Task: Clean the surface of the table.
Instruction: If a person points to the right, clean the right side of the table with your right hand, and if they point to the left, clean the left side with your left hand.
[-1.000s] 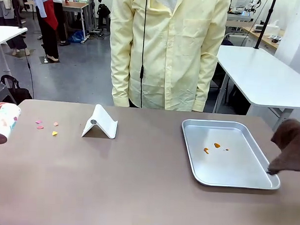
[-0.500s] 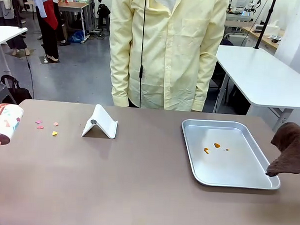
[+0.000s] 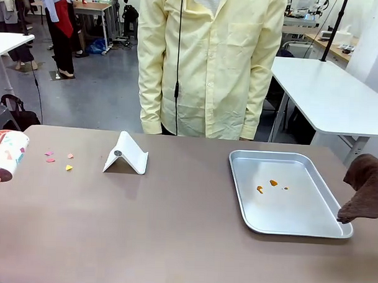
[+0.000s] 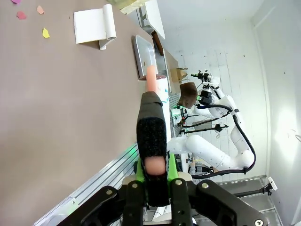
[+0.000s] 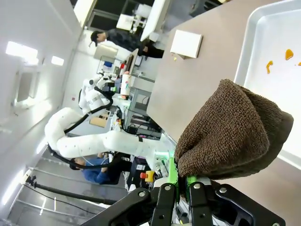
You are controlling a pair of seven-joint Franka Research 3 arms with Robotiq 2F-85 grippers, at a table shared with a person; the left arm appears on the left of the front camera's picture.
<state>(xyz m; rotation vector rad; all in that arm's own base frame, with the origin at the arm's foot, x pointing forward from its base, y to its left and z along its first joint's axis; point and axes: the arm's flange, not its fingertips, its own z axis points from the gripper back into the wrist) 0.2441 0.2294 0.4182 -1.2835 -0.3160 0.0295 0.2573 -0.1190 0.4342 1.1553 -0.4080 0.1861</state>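
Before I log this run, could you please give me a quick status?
Left gripper shut on lint roller, right gripper shut on brown cloth. Table uncleaned, paper scraps far left. White stand, silver tray on the table.

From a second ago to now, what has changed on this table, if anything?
The lint roller held in the left tool has turned slightly at the table's left edge. The brown cloth gripped by the right tool has sunk a touch beside the tray. Both grips held; the paper scraps and white stand did not move.
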